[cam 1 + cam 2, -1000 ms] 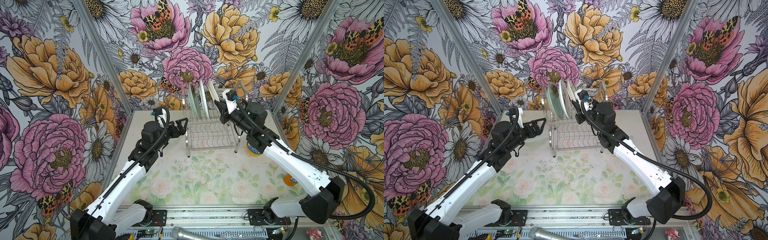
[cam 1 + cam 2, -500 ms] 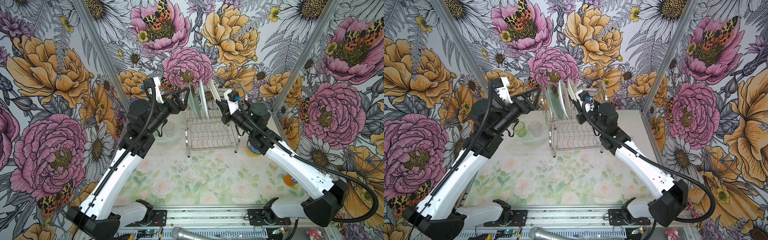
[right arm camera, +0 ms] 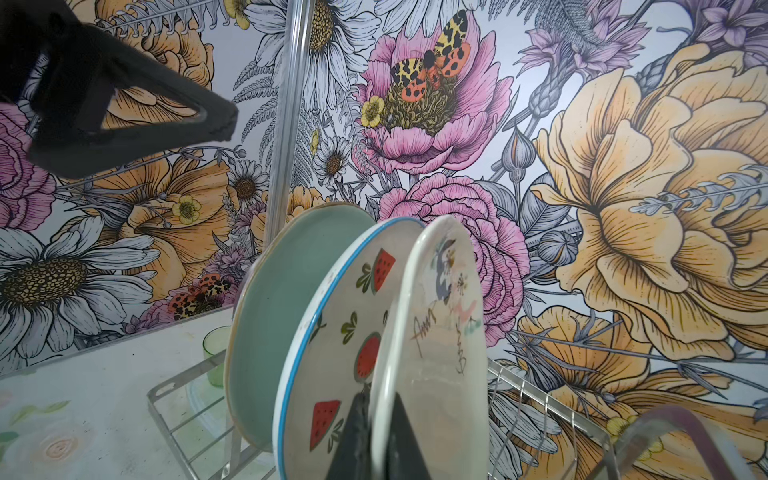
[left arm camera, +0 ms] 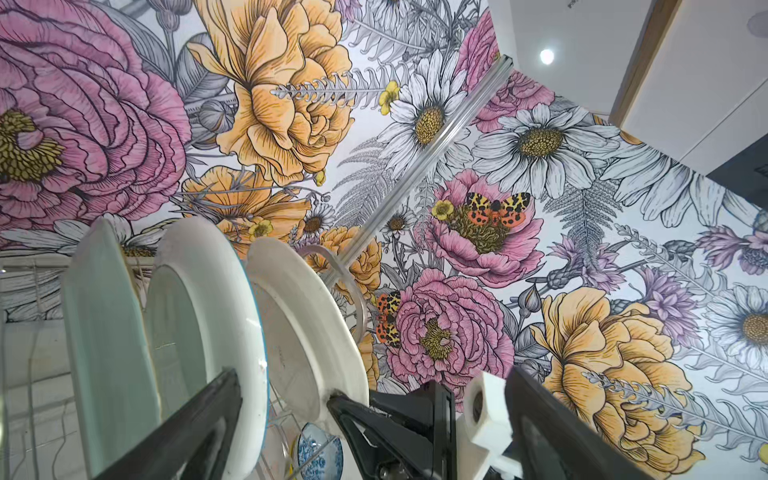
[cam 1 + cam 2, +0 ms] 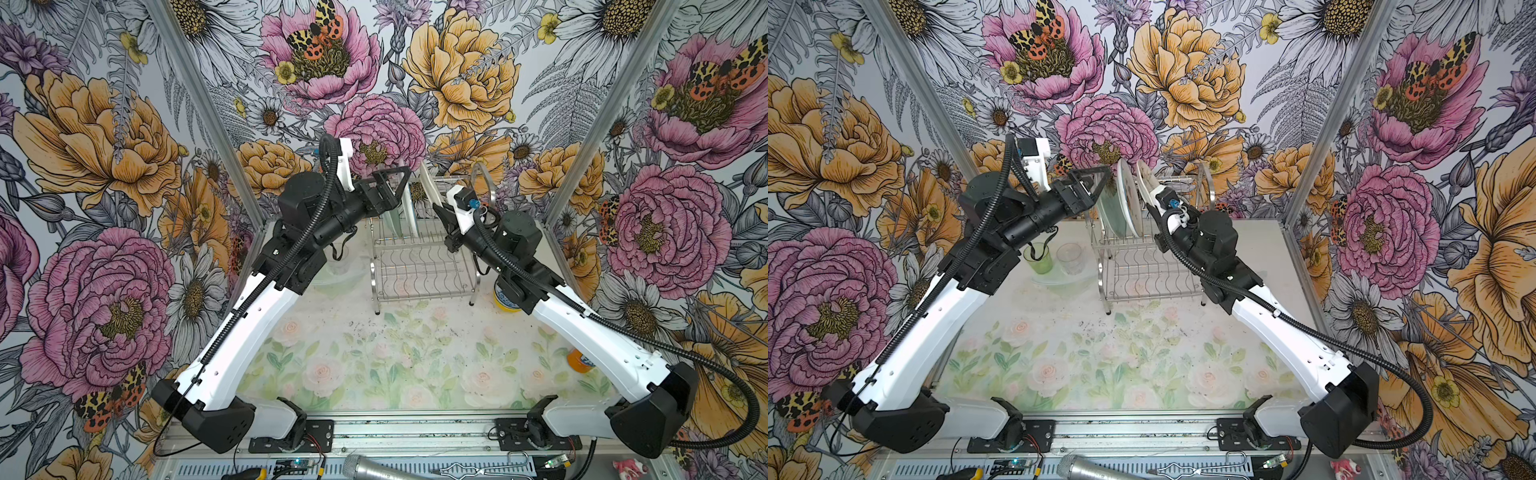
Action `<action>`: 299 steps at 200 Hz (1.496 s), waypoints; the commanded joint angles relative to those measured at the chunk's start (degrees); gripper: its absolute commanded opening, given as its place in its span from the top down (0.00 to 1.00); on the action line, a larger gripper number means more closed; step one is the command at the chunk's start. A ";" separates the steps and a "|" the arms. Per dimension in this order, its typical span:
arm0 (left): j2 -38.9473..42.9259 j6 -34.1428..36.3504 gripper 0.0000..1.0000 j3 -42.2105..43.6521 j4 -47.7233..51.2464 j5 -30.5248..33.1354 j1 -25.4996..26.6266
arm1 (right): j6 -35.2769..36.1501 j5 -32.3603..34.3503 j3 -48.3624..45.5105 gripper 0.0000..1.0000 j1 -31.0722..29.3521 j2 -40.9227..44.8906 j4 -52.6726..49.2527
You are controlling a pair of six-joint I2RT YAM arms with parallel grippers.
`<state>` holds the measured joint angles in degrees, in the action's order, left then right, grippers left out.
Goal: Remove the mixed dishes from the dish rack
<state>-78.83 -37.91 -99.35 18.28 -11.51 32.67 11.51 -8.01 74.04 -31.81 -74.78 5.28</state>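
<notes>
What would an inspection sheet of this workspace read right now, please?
Surface: floral table cover, dark specks before the rack.
Job's things: green plate, watermelon plate, cream plate upright on the dish rack, top tier; green tumbler and clear tumbler left of it in a top view; yellow bowl right of it, partly hidden.
Clutter: orange can at the table's right edge.
Grippers: left pincer open near the green plate; right pincer shut on the cream plate's rim.
Cables: black conduit along both arms; thin wires at the front rail.
Surroundings: flowered walls; microphone at front.
</notes>
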 commanded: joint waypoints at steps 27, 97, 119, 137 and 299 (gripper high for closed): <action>-1.15 -0.81 0.01 -2.06 1.93 0.75 3.04 | 2.57 -2.39 -0.51 1.00 -0.27 6.41 9.66; -0.28 -0.67 0.01 -0.05 1.14 4.97 9.21 | 2.68 -4.29 -4.66 1.00 -1.56 12.20 9.52; 0.89 -0.41 0.01 1.43 0.73 6.87 11.40 | 2.91 -4.21 -6.16 1.00 -2.35 14.56 8.97; 2.11 -0.32 0.01 3.15 -0.06 8.33 12.95 | 2.69 -4.48 -7.17 1.00 -2.96 16.57 8.27; 18.27 -1.97 0.01 21.39 -3.70 21.09 20.56 | 1.63 -8.31 -13.39 1.00 -10.10 26.05 2.59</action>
<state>-62.96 -39.16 -79.99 16.29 5.93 52.64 12.51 -15.33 59.66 -41.17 -51.77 0.84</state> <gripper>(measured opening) 0.987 0.097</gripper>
